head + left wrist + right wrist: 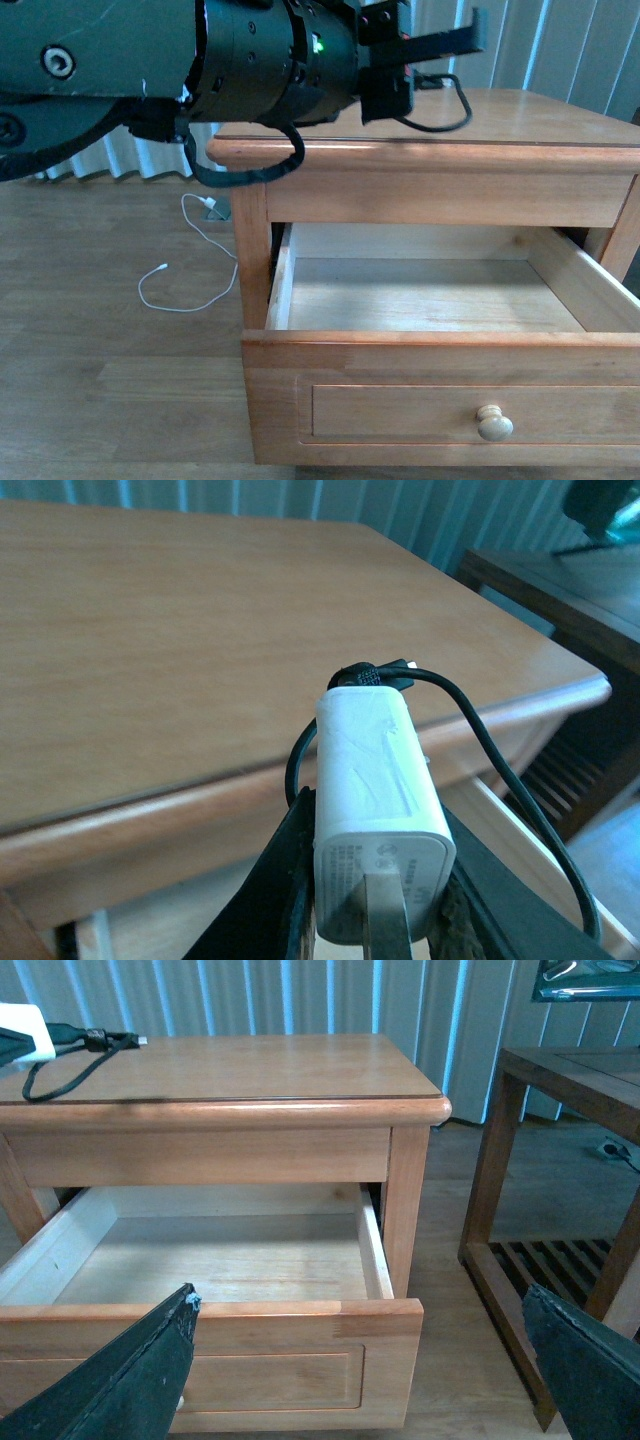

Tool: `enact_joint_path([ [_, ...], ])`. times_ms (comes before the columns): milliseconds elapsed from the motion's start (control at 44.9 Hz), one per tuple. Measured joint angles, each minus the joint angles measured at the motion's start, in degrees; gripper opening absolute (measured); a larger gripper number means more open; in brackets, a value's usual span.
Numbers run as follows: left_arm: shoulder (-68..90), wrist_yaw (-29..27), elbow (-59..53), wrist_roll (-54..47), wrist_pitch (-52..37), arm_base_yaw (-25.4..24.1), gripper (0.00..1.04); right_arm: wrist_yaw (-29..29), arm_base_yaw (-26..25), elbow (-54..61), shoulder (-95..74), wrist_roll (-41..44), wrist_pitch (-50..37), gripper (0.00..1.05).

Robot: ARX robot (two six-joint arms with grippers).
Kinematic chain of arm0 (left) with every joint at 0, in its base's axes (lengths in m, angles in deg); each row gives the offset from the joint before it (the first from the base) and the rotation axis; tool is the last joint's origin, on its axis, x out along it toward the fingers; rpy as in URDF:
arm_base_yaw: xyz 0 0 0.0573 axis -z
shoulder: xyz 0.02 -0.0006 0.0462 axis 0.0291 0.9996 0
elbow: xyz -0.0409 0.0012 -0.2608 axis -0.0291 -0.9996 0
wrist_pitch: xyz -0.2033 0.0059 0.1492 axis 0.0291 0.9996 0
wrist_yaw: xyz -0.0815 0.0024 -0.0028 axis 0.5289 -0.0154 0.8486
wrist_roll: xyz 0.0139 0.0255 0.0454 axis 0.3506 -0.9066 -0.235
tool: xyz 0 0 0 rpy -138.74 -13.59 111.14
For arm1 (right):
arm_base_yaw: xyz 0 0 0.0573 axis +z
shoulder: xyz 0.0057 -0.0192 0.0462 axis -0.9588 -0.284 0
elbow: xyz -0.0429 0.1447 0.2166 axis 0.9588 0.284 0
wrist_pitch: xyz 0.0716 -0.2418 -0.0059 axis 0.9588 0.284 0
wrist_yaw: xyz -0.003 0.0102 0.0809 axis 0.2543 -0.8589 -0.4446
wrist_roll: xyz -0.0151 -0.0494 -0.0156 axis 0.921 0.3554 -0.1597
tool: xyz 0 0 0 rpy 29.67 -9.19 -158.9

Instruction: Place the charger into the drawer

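Observation:
In the left wrist view the charger (372, 780), a white boxy plug with a looped black cable (500, 770), sits clamped between the jaws of my left gripper (372, 818), prongs toward the camera. It hangs just above the cabinet top (200, 630), near the front edge. From the front, the left gripper (405, 65) is over the cabinet top (530, 120), and only the cable loop (445, 112) shows. Below, the drawer (400, 345) stands pulled out, its pale interior bare and its knob (494, 423) facing me. My right gripper (360, 1300) is open in front of the drawer (250, 1312).
A thin white cable (190, 275) lies on the wooden floor left of the cabinet. A dark wooden side table (560, 1160) with a slatted lower shelf stands right of the cabinet. Pale curtains hang behind.

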Motion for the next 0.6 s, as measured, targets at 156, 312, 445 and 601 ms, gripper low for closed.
enact_joint_path([
  [156, -1.5, 5.1, -2.8, -1.5, 0.7, 1.0, 0.24, 0.0, 0.0, 0.0, 0.0, 0.0, 0.0, 0.96],
  [312, -1.5, 6.0, -4.1, -1.9, 2.7, 0.9, 0.24, 0.0, 0.0, 0.0, 0.0, 0.0, 0.0, 0.96],
  [445, 0.4, 7.3, -4.5, -2.4, 4.2, 0.4, 0.24, 0.0, 0.0, 0.0, 0.0, 0.0, 0.0, 0.96],
  [601, 4.0, 8.0, -4.4, -3.0, 4.6, -0.3, 0.24, 0.0, 0.0, 0.0, 0.0, 0.0, 0.0, 0.96],
])
